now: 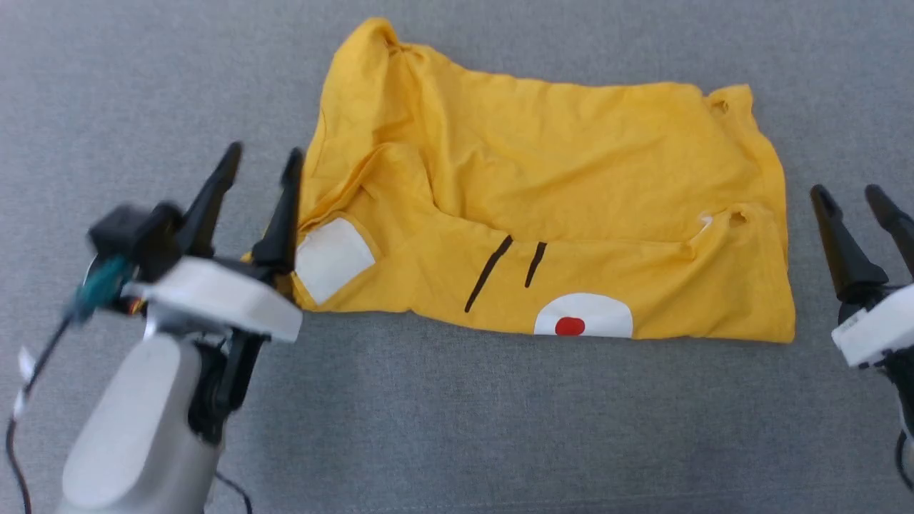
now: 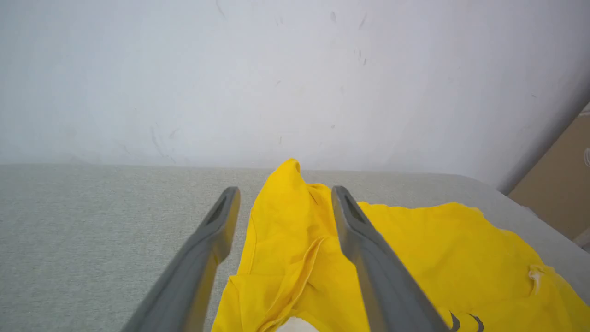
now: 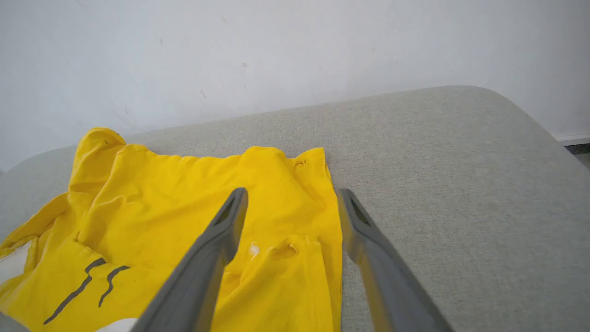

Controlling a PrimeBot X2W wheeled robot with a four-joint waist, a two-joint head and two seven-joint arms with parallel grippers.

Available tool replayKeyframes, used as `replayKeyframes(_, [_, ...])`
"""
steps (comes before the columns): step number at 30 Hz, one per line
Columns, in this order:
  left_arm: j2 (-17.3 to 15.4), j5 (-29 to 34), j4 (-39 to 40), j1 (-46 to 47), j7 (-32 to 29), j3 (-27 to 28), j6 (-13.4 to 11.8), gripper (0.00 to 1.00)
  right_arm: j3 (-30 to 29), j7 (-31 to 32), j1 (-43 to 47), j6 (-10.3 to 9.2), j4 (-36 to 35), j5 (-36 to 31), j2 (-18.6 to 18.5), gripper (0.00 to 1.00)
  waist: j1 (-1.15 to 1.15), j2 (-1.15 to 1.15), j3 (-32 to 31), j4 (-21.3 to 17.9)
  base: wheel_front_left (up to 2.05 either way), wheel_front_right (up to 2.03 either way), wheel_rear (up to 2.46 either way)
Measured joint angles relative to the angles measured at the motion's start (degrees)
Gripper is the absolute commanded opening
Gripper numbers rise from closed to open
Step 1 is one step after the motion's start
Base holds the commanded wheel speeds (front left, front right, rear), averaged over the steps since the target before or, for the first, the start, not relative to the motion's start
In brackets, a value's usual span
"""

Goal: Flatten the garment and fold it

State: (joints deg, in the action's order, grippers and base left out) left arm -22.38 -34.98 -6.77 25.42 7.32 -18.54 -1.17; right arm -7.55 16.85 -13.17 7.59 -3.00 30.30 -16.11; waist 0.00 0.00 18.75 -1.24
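Lying crosswise on the grey padded surface (image 1: 457,428), the shirt (image 1: 571,178) sits between the two hands, in layers rather than spread flat. A near band shows a white patch (image 1: 332,258), two black stripes (image 1: 510,268) and a white disc (image 1: 582,318) with a red dot; plain yellow cloth lies beyond it. The right end looks fairly square. The left end is bunched, with a diagonal ridge (image 1: 400,171) and a far corner (image 1: 368,43) that stands up off the surface.

The left hand (image 1: 263,153) hovers over the shirt's left edge, just beside the patch, fingers spread and holding nothing; whether a finger brushes the cloth I cannot tell. The right hand (image 1: 847,193) is near the right edge but clear of it, also spread and empty.

The shirt seems to be part-folded, and the step in hand looks like tidying it before the next fold. Doing that well probably means starting on the left:
- Press the raised corner down and draw the ridge outward.
- Let the right hand steady the far end so the whole shirt does not slide.
- Pinch low at the edge and take every layer together, or the top layer will creep and skew the fold.
- Pull gently; thin cotton is likely to catch on the woven cover and wrinkle again.
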Motion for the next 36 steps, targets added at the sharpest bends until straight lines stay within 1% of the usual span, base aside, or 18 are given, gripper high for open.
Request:
replayKeyframes(2, [0.1, 1.2, 2.4, -3.4, 3.6, 1.2, -2.3, 1.00, -1.1, -3.4, 1.6, 0.00, -2.1, -2.1, 2.0, 1.00, 0.00, 0.00, -1.1, 0.1, 0.00, 0.00, 0.00])
replayKeyframes(6, [1.3, 4.4, 8.4, -11.0, 6.8, 2.8, -6.5, 1.00, -2.0, -10.1, 5.7, -0.01, -4.8, -6.5, 6.2, 1.00, -0.01, 0.00, -3.2, 0.3, 0.00, 0.00, 0.00])
replayKeyframes(9, [2.8, 7.7, 13.4, -16.3, 7.3, 5.1, -8.4, 1.00, -2.7, -14.9, 8.8, -0.01, -6.0, -9.8, 9.3, 1.00, -0.01, 0.00, -4.6, 0.3, 0.00, 0.00, 0.00])
replayKeyframes(12, [5.8, 11.6, 19.1, -20.7, 7.4, 8.7, -9.0, 1.00, -2.7, -19.1, 11.7, -0.01, -6.6, -12.0, 11.3, 1.00, -0.01, 0.00, -5.7, 0.2, 0.00, 0.00, 0.00])
replayKeyframes(14, [8.0, 13.3, 20.6, -24.0, 7.4, 10.2, -8.3, 1.00, -3.0, -22.0, 13.6, 0.00, -6.5, -14.4, 12.0, 1.00, -0.01, 0.00, -6.3, 0.2, 0.00, 0.00, 0.00])
replayKeyframes(18, [10.9, 16.6, 19.8, -29.4, 7.4, 11.5, -5.5, 1.00, -5.0, -27.2, 16.8, -0.01, -4.4, -16.4, 12.9, 1.00, -0.01, 0.00, -7.8, 0.2, 0.00, 0.00, 0.00])
replayKeyframes(22, [13.3, 18.6, 16.9, -33.2, 7.4, 13.0, -3.2, 1.00, -5.3, -29.7, 18.9, -0.01, -1.0, -15.9, 13.0, 1.00, -0.01, 0.00, -9.4, 0.1, 0.00, 0.00, 0.00])
replayKeyframes(25, [14.8, 20.0, 15.0, -34.9, 7.4, 14.2, -1.9, 1.00, -5.0, -30.7, 20.2, -0.01, 1.2, -15.1, 13.0, 1.00, -0.01, 0.00, -10.4, 0.1, 0.00, 0.00, 0.00])
replayKeyframes(26, [15.4, 20.0, 14.8, -35.2, 7.4, 14.7, -1.8, 1.00, -4.9, -31.0, 20.5, -0.01, 1.7, -14.7, 13.0, 1.00, -0.01, 0.00, -10.6, 0.1, 0.00, 0.00, 0.00])
replayKeyframes(30, [16.6, 21.1, 13.9, -35.7, 7.4, 16.3, -0.1, 1.00, -4.9, -31.3, 20.8, -0.01, 2.8, -14.5, 13.1, 1.00, -0.01, 0.00, -11.5, 0.2, 0.00, 0.00, 0.00])
replayKeyframes(33, [16.8, 22.0, 13.2, -35.6, 7.4, 17.3, 0.8, 1.00, -5.1, -31.5, 20.8, -0.01, 3.1, -14.5, 13.1, 1.00, 0.00, 0.00, -11.9, 0.5, 0.00, 0.00, 0.00])
replayKeyframes(36, [16.7, 22.6, 12.1, -35.1, 7.4, 17.2, 2.2, 1.00, -5.2, -31.6, 20.8, -0.01, 2.9, -14.5, 13.1, 1.00, 0.00, 0.00, -11.9, 0.9, 0.00, 0.00, 0.00])
